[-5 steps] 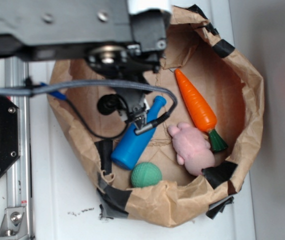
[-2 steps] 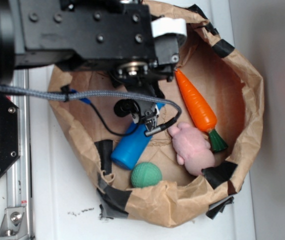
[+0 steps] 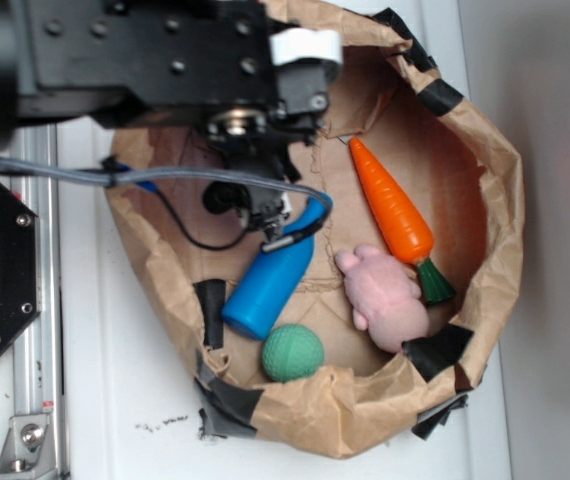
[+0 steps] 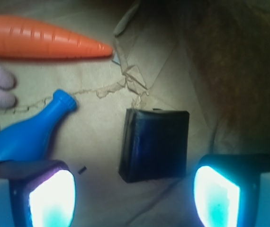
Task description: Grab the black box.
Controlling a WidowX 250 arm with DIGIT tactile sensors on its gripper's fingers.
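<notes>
The arm has shifted left since the earlier frame. One black box [image 4: 155, 144] lies at wrist-view center, between the gripper [image 4: 134, 196] fingers, jaws spread, untouched. One carrot [image 4: 45, 43], one blue bottle [image 4: 28, 135].

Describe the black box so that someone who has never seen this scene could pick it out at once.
Look inside the brown paper bag, on its flat floor, in the wrist view. The black box lies there between the end effector's open fingers, right of the blue bottle and below the orange carrot. It is the only dark, flat, squarish thing among them.
</notes>
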